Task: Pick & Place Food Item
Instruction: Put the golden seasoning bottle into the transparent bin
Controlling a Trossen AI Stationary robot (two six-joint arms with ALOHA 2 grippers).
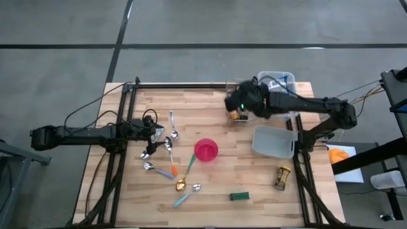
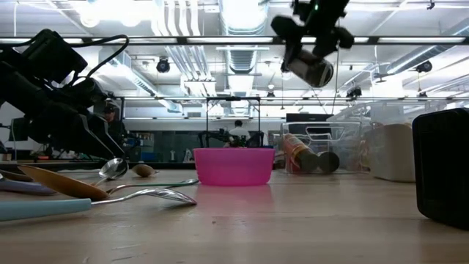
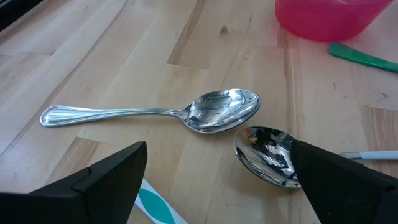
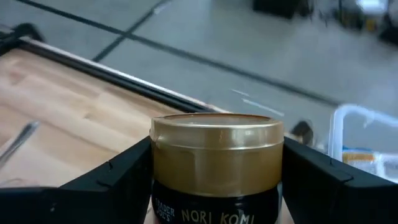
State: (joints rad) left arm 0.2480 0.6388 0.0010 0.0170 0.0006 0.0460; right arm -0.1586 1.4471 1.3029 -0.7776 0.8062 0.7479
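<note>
A dark jar with a gold lid (image 4: 217, 155), labelled "NORI KOMI", hangs high above the table's far right part, and my right gripper (image 1: 236, 108) is shut on it. The low view shows the jar (image 2: 311, 70) tilted, well above the pink bowl (image 2: 233, 166). That bowl (image 1: 205, 150) stands mid-table on its base. My left gripper (image 1: 154, 130) rests open at the left, its fingers wide apart over two metal spoons (image 3: 186, 112) that lie flat on the wood. My right gripper pinches the jar between its two fingers (image 4: 118, 177), which press on opposite sides at the gold lid's wall (image 4: 163, 168) and the top of the dark body. The jar is lifted clear of the table and tilted.
A clear bin (image 1: 278, 79) stands at the far right edge, a white tray (image 1: 275, 141) in front of it. Another jar (image 1: 282, 178) and a green item (image 1: 239, 196) lie near the right front. Several spoons (image 1: 170, 147) are scattered left of the bowl.
</note>
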